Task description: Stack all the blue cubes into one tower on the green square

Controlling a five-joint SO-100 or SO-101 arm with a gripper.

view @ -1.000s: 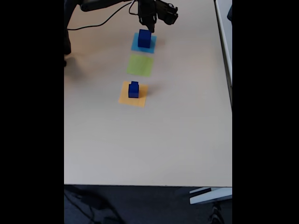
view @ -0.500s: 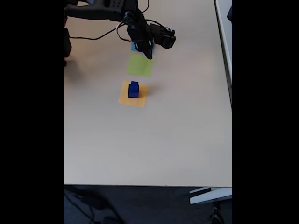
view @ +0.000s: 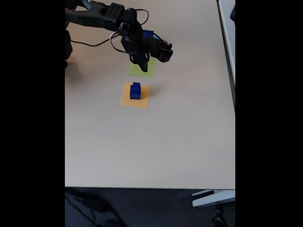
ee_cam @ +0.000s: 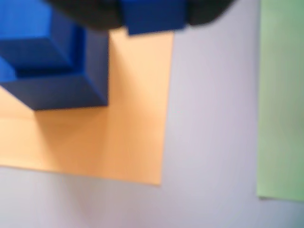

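Wrist view is showing two dark blue cubes (ee_cam: 52, 71) sitting one on top of the other, the smaller one on the bigger one, on an orange square (ee_cam: 123, 128) of paper. They are looking very blurry and big here. Another blue cube (ee_cam: 152, 16) is peeking out at the top edge, between dark blurry parts of the gripper. The green square (ee_cam: 280, 99) is lying flat at the right side, pale lime in colour, with bare table (ee_cam: 209, 118) between it and the orange one.

Fixed view is showing the black arm (view: 102, 14) reaching in from the top left corner. The gripper (view: 142, 64) is pointing down over the green square (view: 147, 72) (it is hiding most of it). A bit of blue (view: 149, 34) is showing up among the gripper parts. The gripper seems to be holding a blue cube, but how wide its fingers are standing I cannot tell. Just below, the little stack of blue cubes (view: 136, 91) is standing upright in the middle of the orange square (view: 127, 99). The green and orange squares are lying near each other, not touching.
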